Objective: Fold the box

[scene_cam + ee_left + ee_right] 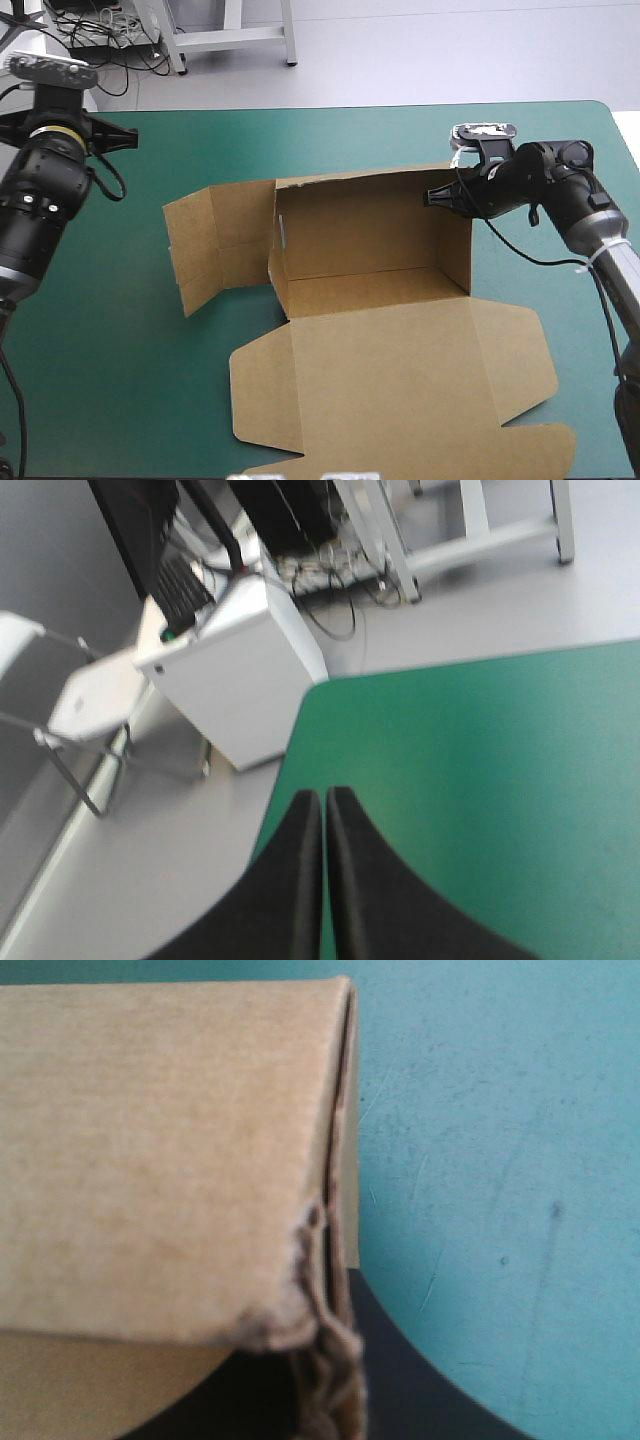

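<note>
Brown board, the box (370, 250) sits in the middle of the surface (120, 380), back and right wall (455, 245) raised, left wall (215, 250) splayed out toward 9 o'clock, lid (400, 370) flat toward 6 o'clock. The right tool (436, 198) is all but closed on the right wall's top edge at 2 o'clock of the box (board doubled between its fingers), I judge to hold that wall upright. The left tool (324, 798), pressed together on nothing, hangs over the surface's 10 o'clock corner, probably clear of the work.

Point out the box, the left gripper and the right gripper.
box (400, 370), high view, on its flat lid.
left gripper (324, 798), left wrist view, where its shut fingertips meet.
right gripper (434, 198), high view, fingertips at the box's right wall.
</note>
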Motion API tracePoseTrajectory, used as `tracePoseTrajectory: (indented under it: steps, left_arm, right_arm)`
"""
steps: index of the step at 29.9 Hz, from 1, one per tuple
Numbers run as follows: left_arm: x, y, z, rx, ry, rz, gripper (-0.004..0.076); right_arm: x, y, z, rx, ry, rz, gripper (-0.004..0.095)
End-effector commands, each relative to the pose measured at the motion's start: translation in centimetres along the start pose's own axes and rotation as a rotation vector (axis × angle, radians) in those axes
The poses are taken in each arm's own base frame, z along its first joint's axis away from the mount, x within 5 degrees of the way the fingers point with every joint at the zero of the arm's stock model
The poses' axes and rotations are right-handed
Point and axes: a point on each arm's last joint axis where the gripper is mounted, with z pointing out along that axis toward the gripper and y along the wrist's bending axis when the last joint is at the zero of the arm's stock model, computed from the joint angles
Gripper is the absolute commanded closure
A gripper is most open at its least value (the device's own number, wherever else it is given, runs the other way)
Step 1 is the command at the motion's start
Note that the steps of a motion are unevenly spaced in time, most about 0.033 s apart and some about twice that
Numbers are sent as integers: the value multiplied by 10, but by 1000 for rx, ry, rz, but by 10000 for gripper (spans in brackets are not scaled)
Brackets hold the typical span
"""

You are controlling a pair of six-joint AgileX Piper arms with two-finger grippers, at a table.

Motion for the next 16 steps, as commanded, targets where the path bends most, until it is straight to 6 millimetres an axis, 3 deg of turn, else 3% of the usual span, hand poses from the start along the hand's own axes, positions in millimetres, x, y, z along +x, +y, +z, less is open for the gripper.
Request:
tracePoseTrajectory:
  steps: [1,6,10,16]
  left_arm:
    - [5,28,1,74,14,-109,723]
    - [27,44,12,192,134,-199,723]
    - [32,47,12,239,171,-205,723]
    - [32,46,12,249,177,-206,723]
  right_arm:
    - [-2,1,-9,-5,8,33,908]
    - [-6,-3,23,1,35,15,908]
    - [-9,-5,42,4,34,37,901]
    - [-17,-5,47,5,18,55,701]
